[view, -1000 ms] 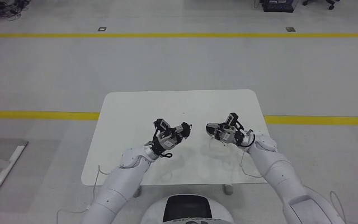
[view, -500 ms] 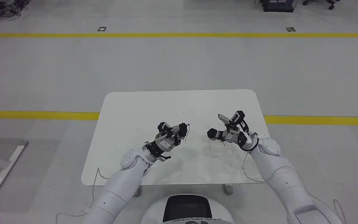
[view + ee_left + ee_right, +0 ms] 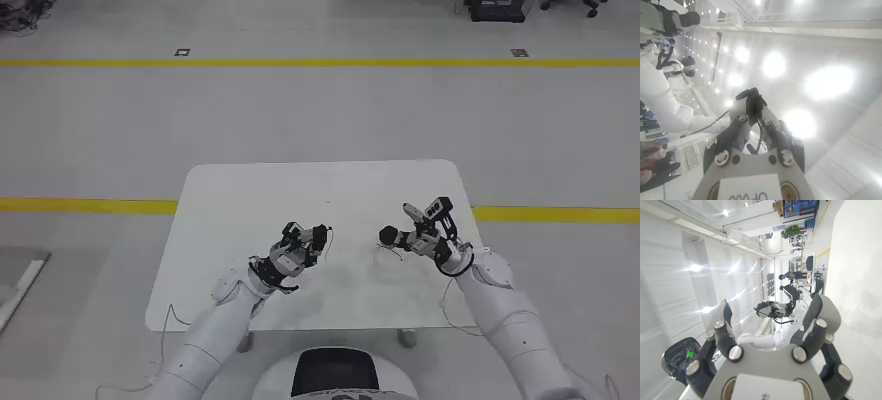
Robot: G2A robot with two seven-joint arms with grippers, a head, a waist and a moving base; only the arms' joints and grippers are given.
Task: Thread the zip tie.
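Note:
My left gripper (image 3: 308, 240) hangs over the near middle of the white table (image 3: 330, 185), turned upward. It is shut on a thin black zip tie (image 3: 326, 238), whose end sticks out past the fingertips. In the left wrist view the left gripper (image 3: 752, 98) pinches the dark zip tie (image 3: 759, 132), and the strap curves back between the fingers. My right gripper (image 3: 400, 224) is off to the right, apart from the tie, and open. In the right wrist view the right gripper (image 3: 771, 305) holds nothing, and the left gripper (image 3: 764, 310) shows beyond it.
The table's far half is bare white surface. Yellow floor lines (image 3: 80, 205) run past the table on both sides. A thin cable (image 3: 440, 295) hangs by the right arm at the table's near right edge.
The two grippers have drawn apart. The left one has pulled back and to the left with the zip tie. The right one has shifted right and its fingers have spread open.

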